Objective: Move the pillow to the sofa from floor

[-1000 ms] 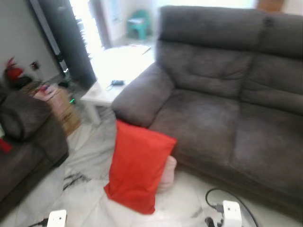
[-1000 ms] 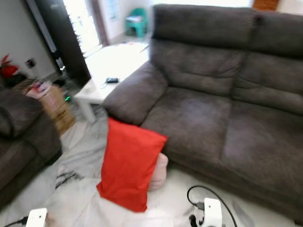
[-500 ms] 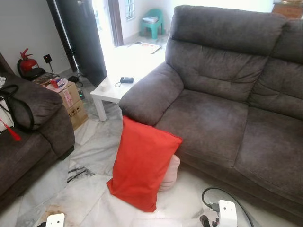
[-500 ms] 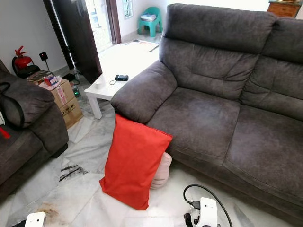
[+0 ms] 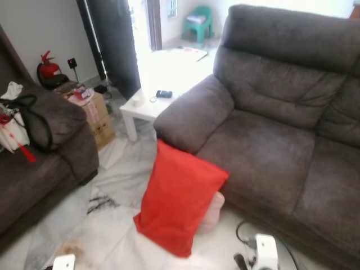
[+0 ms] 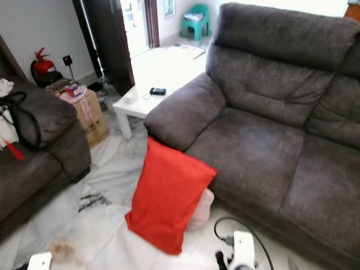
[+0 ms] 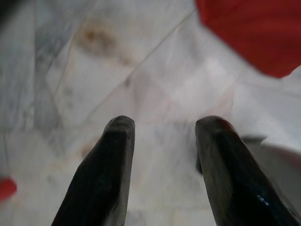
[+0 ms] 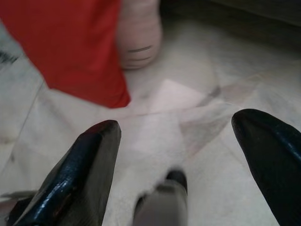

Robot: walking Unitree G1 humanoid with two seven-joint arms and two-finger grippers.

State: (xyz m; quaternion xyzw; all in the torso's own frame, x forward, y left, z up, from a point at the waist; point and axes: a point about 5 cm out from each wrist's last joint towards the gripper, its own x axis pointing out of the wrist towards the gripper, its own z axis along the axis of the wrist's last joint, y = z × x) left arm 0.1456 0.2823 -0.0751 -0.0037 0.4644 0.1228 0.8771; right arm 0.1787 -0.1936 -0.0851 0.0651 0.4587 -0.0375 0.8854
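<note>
Two cushioned seats of the grey sofa (image 6: 270,140) lie bare, ready to take the load. Below its armrest the marble floor (image 5: 107,225) carries the red pillow (image 6: 169,202), propped on one short edge against the sofa front, with a smaller pink cushion (image 6: 201,209) wedged behind as a stop. Its long axis runs nearly upright, the top leaning back toward the armrest. Near the lower corner the right hand (image 8: 181,160) hangs low over the tiles, fingers spread wide and holding nothing. The left hand (image 7: 160,160) also hangs low, fingers moderately parted, likewise holding nothing.
</note>
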